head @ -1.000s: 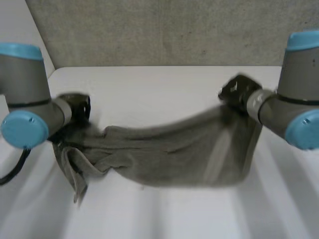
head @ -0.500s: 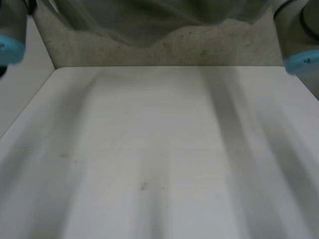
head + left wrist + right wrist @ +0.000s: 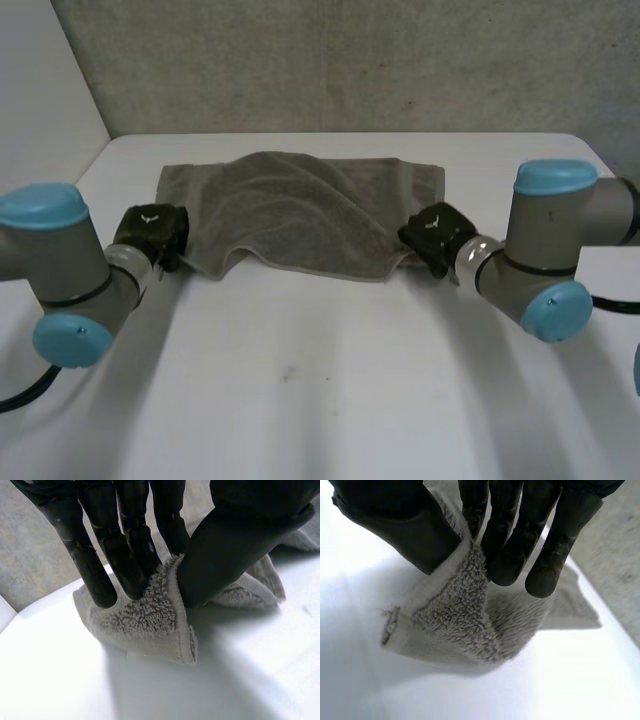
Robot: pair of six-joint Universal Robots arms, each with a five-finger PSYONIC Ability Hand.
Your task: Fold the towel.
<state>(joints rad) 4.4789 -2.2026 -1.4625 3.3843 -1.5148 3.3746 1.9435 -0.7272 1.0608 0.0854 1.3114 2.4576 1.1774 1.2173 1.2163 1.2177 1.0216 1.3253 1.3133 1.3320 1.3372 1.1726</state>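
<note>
Carrying the towel on its far half, the white desk (image 3: 330,400) has nothing else on it. The towel (image 3: 290,210) is grey terry, spread nearly flat and wide across the desk, with a loose ridge rumpled through its middle and a near edge that runs uneven.

Left arm and right arm reach in from either side. The left hand (image 3: 150,235) is at the towel's near left corner and the right hand (image 3: 432,235) at its near right corner.

Left wrist view: the fingers (image 3: 125,555) come down on top of the corner, the thumb (image 3: 225,545) presses from the other side, and the hemmed edge is pinched between them. The corner is bunched and low on the desk.

Right wrist view: same hold, with the fingers (image 3: 515,545) and thumb (image 3: 405,525) closed on the raised corner and the cloth folded over on itself below.

Handling, as a judgement: soft, limp and light. It will drape and sag between the two holds instead of keeping shape. The looped pile should grip well and is not slippery or fragile. Corners at the hem look like the best hold, since the stitched edge is thicker there. An even pull from both sides would be needed to flatten the middle ridge before any fold.
</note>
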